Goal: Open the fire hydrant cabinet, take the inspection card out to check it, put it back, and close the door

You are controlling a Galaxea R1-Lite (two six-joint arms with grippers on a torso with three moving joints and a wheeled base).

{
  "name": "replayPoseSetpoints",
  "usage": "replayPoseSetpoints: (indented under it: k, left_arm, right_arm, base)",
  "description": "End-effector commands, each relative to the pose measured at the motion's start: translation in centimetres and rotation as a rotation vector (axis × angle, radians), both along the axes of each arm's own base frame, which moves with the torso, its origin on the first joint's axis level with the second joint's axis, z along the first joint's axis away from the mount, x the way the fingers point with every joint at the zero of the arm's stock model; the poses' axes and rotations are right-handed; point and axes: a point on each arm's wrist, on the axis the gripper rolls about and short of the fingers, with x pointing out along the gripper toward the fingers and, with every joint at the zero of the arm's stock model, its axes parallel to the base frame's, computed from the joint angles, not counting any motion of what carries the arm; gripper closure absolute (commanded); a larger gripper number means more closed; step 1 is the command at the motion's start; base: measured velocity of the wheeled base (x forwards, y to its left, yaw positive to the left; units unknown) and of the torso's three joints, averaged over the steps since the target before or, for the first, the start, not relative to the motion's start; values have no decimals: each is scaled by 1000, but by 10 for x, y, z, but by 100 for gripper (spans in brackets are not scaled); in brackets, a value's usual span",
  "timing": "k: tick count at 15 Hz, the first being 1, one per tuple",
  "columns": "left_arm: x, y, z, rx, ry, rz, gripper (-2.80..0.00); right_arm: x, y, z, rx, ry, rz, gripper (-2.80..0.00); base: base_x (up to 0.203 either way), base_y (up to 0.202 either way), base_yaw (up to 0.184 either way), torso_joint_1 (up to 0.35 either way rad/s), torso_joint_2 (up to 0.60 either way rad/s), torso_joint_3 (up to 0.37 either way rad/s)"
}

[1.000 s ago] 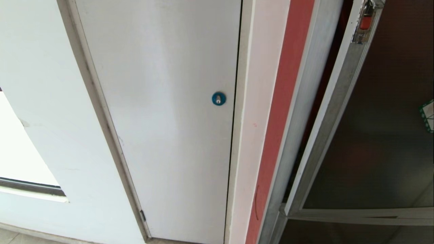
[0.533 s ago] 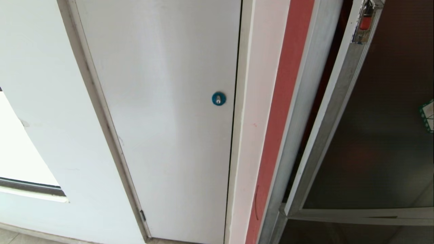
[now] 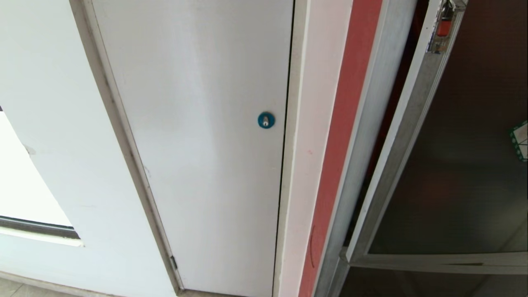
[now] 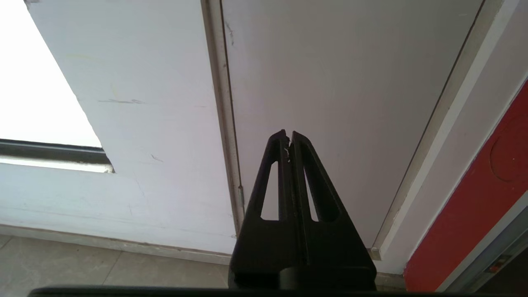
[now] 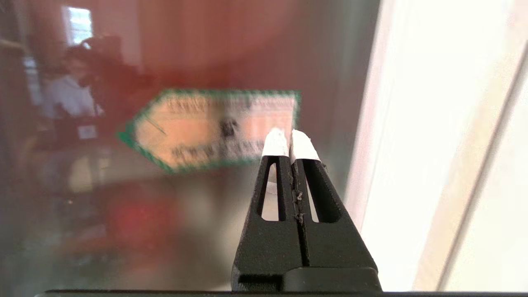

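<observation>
The fire hydrant cabinet (image 3: 377,107) stood at the right of the head view, its brushed-aluminium frame running beside a red strip of lining. The door (image 3: 462,165), aluminium-framed with dark tinted glass, filled the far right of that view, with a narrow dark gap showing between its frame and the cabinet's frame, so it looked slightly ajar. A green-bordered white sticker (image 3: 520,141) sat on the glass at the right edge, and a small red fitting (image 3: 444,25) hung near the top of the door frame. To the left stood a plain white panel (image 3: 198,136) with a blue round lock (image 3: 266,120).

Neither arm appeared in the head view. In the right wrist view the right gripper (image 5: 288,140) pointed at the door's glass (image 5: 185,206), its fingers (image 5: 275,144) pressed together and empty, white-tipped. Their tips lay just beside the sticker (image 5: 206,128), overlapping its edge in the picture; whether they touched the glass could not be told. A person's reflection (image 5: 68,95) showed dimly in the glass.

The left gripper (image 4: 288,136) faced the white panel (image 4: 330,82) low near the floor (image 4: 82,268), fingers (image 4: 277,165) closed on nothing.
</observation>
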Motion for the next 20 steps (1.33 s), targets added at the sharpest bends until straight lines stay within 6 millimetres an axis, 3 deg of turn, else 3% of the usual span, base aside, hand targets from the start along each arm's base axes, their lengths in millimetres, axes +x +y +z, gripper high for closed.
replayPoseSetpoints:
  k: [1, 3, 7, 11, 15, 20]
  left_arm:
    - [0, 0, -2, 1, 5, 2, 0]
    - [0, 0, -2, -1, 5, 1, 0]
    - [0, 0, -2, -1, 5, 2, 0]
    - [0, 0, -2, -1, 5, 0, 0]
    - [0, 0, -2, -1, 5, 1, 0]
    - [0, 0, -2, -1, 5, 0, 0]
  right_arm:
    - [-18, 2, -19, -5, -37, -13, 0]
    - [-16, 4, -48, -27, -4, 27, 0]
    - [7, 8, -116, -20, 82, 205, 0]
    - [33, 14, -162, 66, 179, 491, 0]
    - [41, 15, -186, 77, 265, 545, 0]
    - [42, 15, -196, 101, 361, 550, 0]
  base:
    - [0, 0, 0, 0, 0, 0]
    - [0, 0, 0, 0, 0, 0]
    - [0, 0, 0, 0, 0, 0]
    - [0, 0, 0, 0, 0, 0]
    - [0, 0, 0, 0, 0, 0]
    - [0, 0, 0, 0, 0, 0]
